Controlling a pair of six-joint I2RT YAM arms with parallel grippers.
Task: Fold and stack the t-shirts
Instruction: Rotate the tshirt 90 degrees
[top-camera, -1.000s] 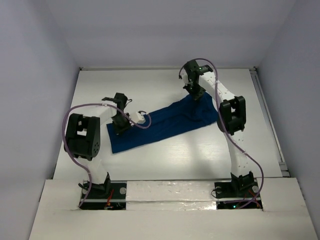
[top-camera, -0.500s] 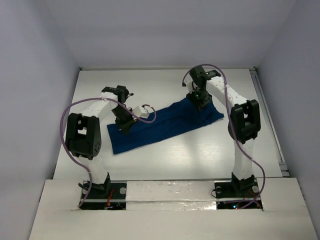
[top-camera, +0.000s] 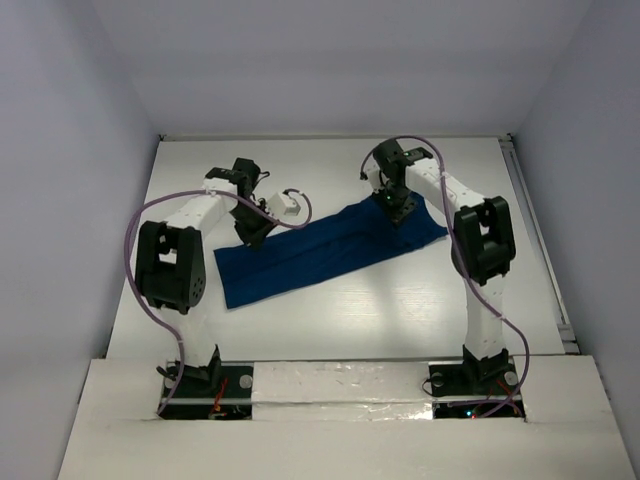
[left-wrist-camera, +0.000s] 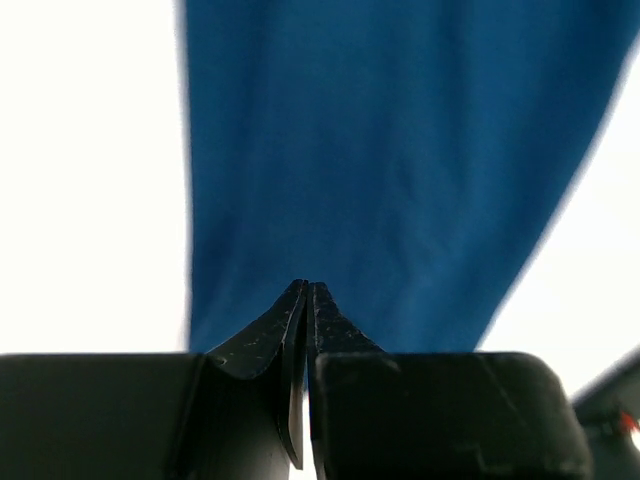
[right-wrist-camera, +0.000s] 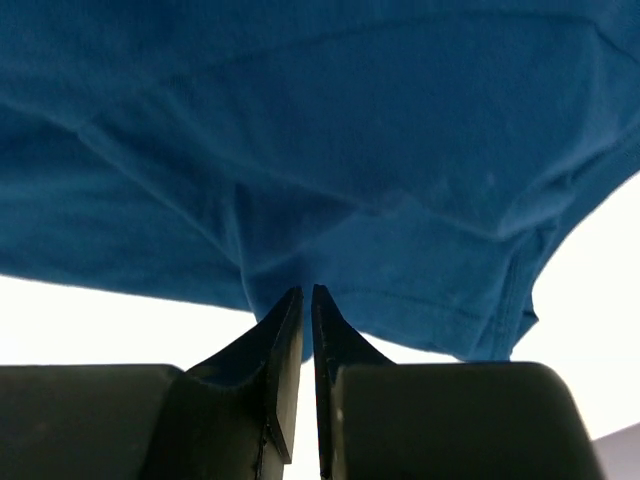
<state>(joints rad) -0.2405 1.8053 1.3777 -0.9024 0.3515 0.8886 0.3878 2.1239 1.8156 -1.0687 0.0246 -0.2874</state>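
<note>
The dark blue t-shirt lies as a long folded strip, running diagonally across the white table; no print shows. My left gripper sits at the far edge of the strip's left end. In the left wrist view its jaws are pressed together, the t-shirt spreads just beyond the tips, and nothing shows between them. My right gripper is down on the strip's far right end. In the right wrist view it is closed to a thin slit, and a pucker of the t-shirt's hem is drawn into its tips.
White walls enclose the table on the left, back and right. A metal rail runs along the right edge. Purple cables loop off both arms; the left one hangs over the table's left side.
My right gripper opened over the strip's right end, shifted across it and closed again on the cloth. My left gripper, still shut, moved toward the far side of the strip's left end.
</note>
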